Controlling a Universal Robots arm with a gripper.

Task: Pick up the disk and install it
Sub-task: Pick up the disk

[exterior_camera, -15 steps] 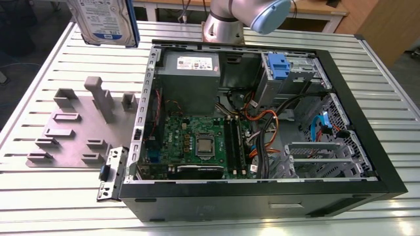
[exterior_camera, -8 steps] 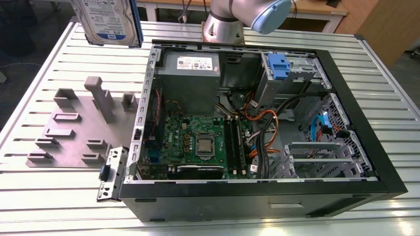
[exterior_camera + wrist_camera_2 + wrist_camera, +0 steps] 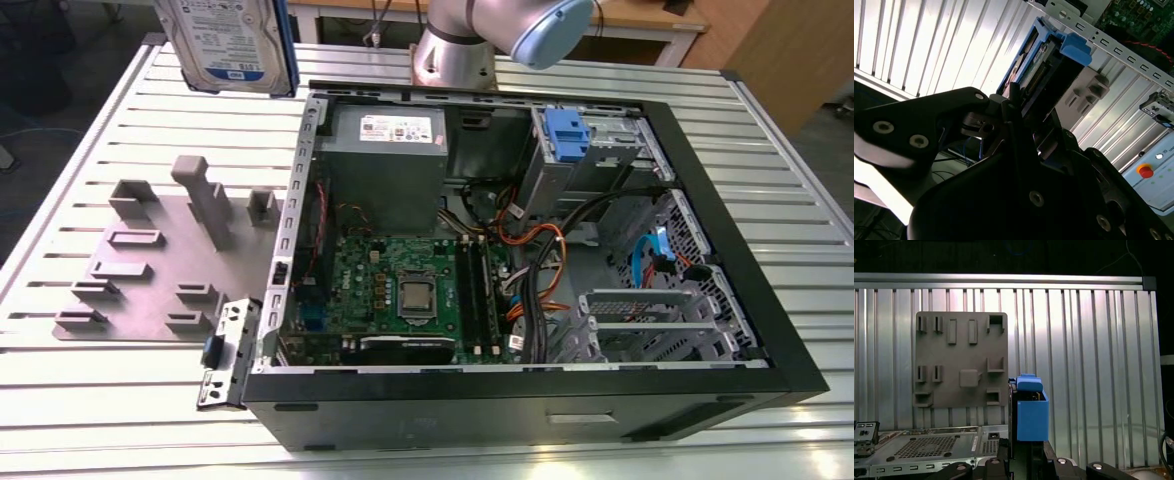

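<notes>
Support surface: a slatted aluminium table (image 3: 107,150), its ribs running from the exterior view's left to its right. An open desktop computer case (image 3: 467,415) lies on its side directly on the slats, interior facing up. Just beside it, toward the exterior view's left, a flat grey fixture plate (image 3: 134,290) with upright pegs and brackets rests on the table. A small metal bracket (image 3: 224,350) sits at the plate's corner, against the case. In the first wrist view the plate (image 3: 961,360) lies flat on the slats.
</notes>
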